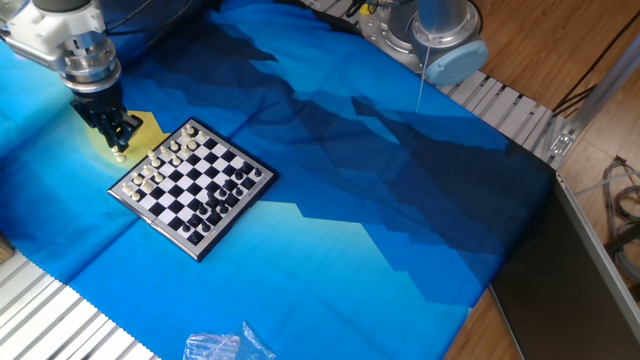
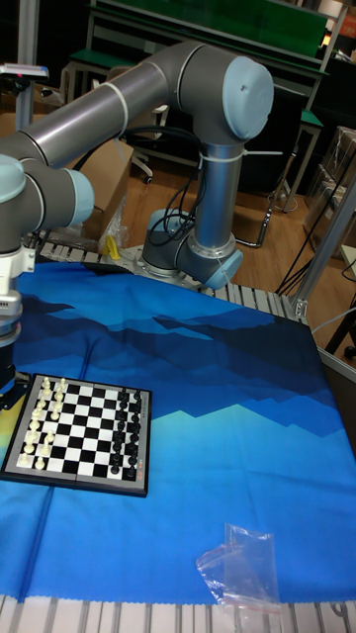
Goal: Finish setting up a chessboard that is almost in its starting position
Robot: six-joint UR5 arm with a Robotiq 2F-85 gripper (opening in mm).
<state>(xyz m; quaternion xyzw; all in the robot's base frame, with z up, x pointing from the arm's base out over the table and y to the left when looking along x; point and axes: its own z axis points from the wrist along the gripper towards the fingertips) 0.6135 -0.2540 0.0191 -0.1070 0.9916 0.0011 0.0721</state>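
The chessboard (image 1: 240,215) lies at the left of the blue cloth, set as a diamond in the fixed view and seen as a square board (image 2: 75,482) in the tall fixed view. White pieces (image 1: 160,166) line its upper-left side and black pieces (image 1: 226,196) its lower-right side. My gripper (image 1: 119,146) points down just off the board's upper-left edge, over a yellow patch of cloth. A tiny pale piece (image 1: 120,157) shows at its fingertips. The fingers stand close together, but the gap is too small to read. In the tall view only the gripper's edge (image 2: 7,388) shows.
A crumpled clear plastic bag (image 1: 225,346) lies near the front edge of the cloth. The arm's base (image 1: 420,30) stands at the back on ribbed aluminium rails (image 1: 510,110). The table drops off at the right to a wooden floor.
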